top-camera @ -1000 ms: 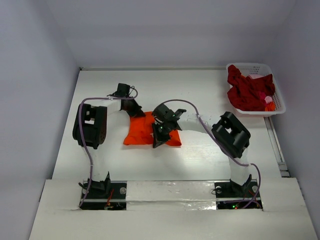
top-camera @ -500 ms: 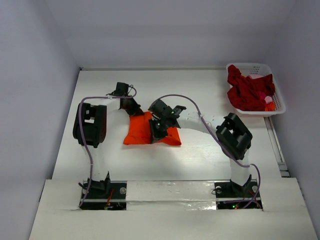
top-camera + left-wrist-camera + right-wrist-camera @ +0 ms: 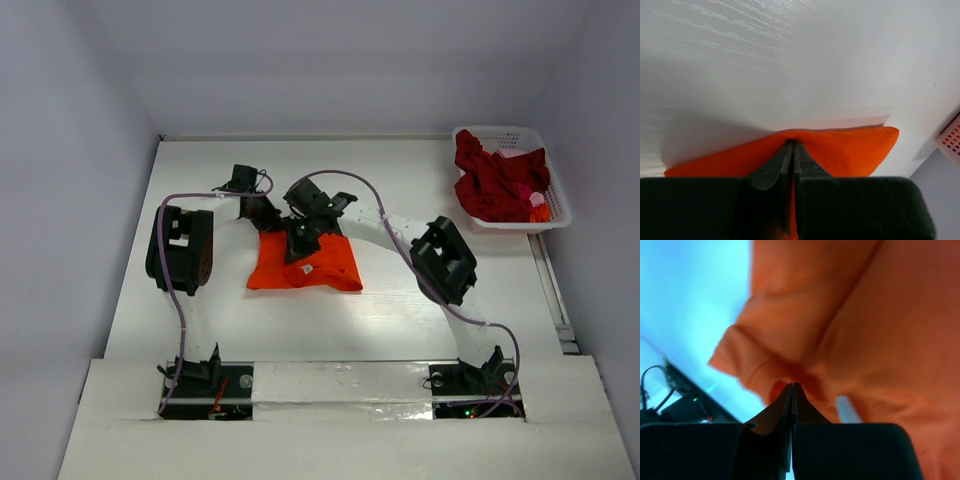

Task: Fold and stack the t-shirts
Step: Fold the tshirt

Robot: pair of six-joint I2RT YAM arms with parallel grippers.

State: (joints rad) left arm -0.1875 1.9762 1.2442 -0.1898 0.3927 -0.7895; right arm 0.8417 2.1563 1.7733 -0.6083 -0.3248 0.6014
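Orange t-shirt (image 3: 322, 272) long axis left-right (label (image 3: 308, 268) showing); left tool pinching far edge, right tool shut and empty above the shirt.

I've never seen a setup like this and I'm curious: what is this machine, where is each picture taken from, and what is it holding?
These are two robot arms bolted at the near edge of a white table. The wide picture comes from a fixed camera above and behind them; the two close-ups come from wrist cameras. The left hand and the right hand are both shut, but only the left is pinching a bright orange cloth t-shirt lying mid-table; the right is empty. A dark red cloth t-shirt sits crumpled in a white plastic lattice basket at the far right.
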